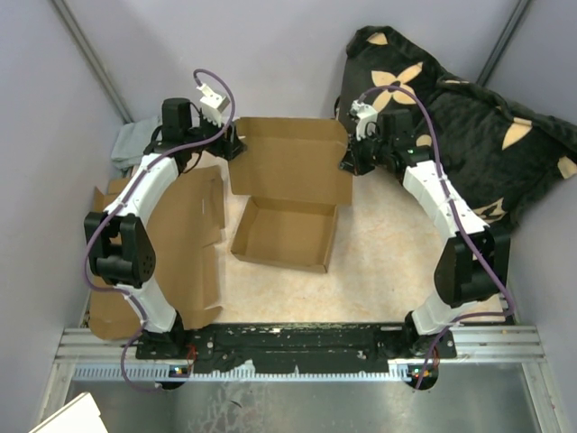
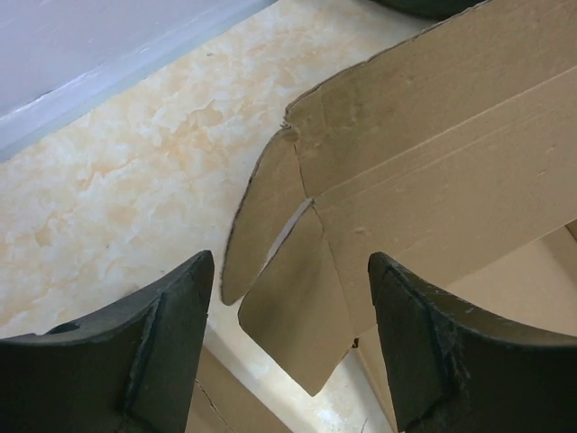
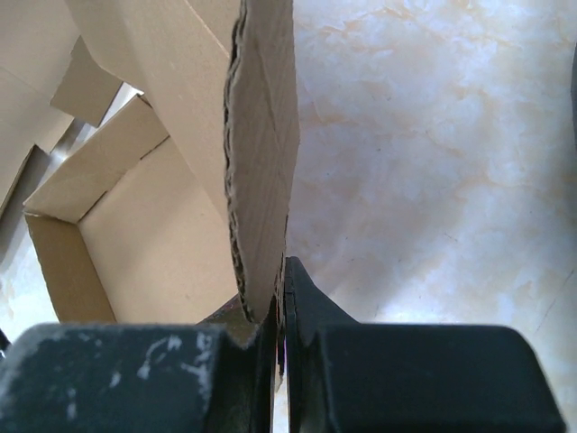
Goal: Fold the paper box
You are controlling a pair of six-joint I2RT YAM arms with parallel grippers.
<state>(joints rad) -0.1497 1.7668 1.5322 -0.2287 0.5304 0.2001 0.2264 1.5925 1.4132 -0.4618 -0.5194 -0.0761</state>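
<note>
Cardboard box (image 1: pixel 287 233) sits mid-table, tray part open upward, its lid (image 1: pixel 290 161) swung open toward the far wall.

Top view: left gripper (image 1: pixel 231 144) is at the lid's far-left corner and right gripper (image 1: pixel 346 162) at the lid's right edge, so the arms bracket the box from both sides. Table (image 1: pixel 383 271) is pale and marbled. Flat cardboard sheet (image 1: pixel 194 244) lies L of the box, partly under the left arm. Dark cushion (image 1: pixel 469 117) w/ tan petal pattern fills the far-right corner behind the right arm. Grey cloth (image 1: pixel 131 146) is bunched by the far-left wall. Jaw state not readable from this height.

Left wrist view: fingers (image 2: pixel 162 352) stand wide apart w/ nothing gripped between them. Past the gap is the lid's corner w/ its corner tabs (image 2: pixel 293 316), one rounded and one squarer, over bare table. Card looks to be beyond the fingertips. Contact w/ the pads: can't tell.

Right wrist view: fingers (image 3: pixel 388 379) are pinched tight on a side flap (image 3: pixel 266 135) of the lid. The flap is edge-on to the camera and stands upright, w/ its corrugated edge showing. Tray walls and floor show L of the flap, bare table to the R.
</note>
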